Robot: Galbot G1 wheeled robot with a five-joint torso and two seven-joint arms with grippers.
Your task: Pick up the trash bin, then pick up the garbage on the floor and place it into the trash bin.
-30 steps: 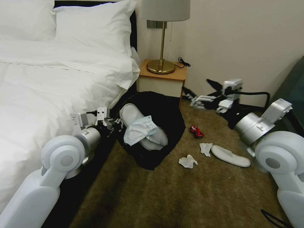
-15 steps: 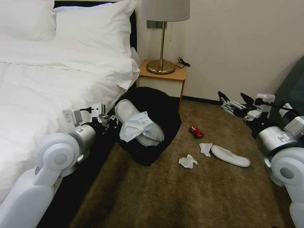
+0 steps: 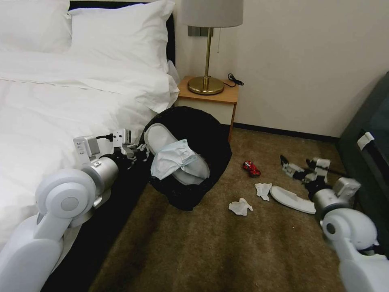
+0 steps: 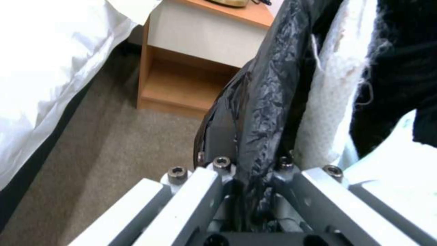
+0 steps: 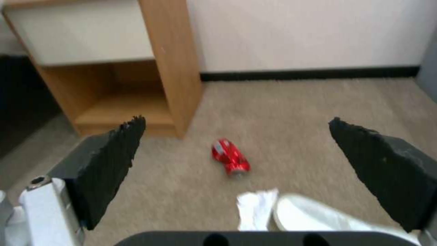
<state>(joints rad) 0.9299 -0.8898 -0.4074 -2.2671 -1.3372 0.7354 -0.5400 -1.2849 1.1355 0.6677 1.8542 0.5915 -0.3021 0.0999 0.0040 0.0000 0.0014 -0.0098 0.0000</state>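
Note:
The black trash bin (image 3: 204,132) hangs tilted beside the bed, its mouth facing me, with a white slipper (image 3: 160,140) and a pale crumpled sheet (image 3: 174,160) inside. My left gripper (image 3: 142,153) is shut on the bin's rim (image 4: 262,112), next to the slipper (image 4: 332,89). On the floor (image 3: 202,251) lie a crushed red can (image 3: 251,168), two white tissues (image 3: 263,190) (image 3: 240,207) and a second slipper (image 3: 291,198). My right gripper (image 3: 298,162) hovers open well above the floor, near that slipper. Between its pads (image 5: 114,160) I see the can (image 5: 230,159), a tissue (image 5: 255,208) and the slipper (image 5: 314,215).
The bed (image 3: 60,101) fills the left side. A wooden nightstand (image 3: 206,103) with a brass lamp (image 3: 207,81) stands behind the bin. A dark cabinet (image 3: 364,138) stands at the right, close to my right arm. Open carpet lies in front.
My right arm swung from up near the wall down and right to well above the floor, near the slipper. The left arm shifted the bin slightly up and left.

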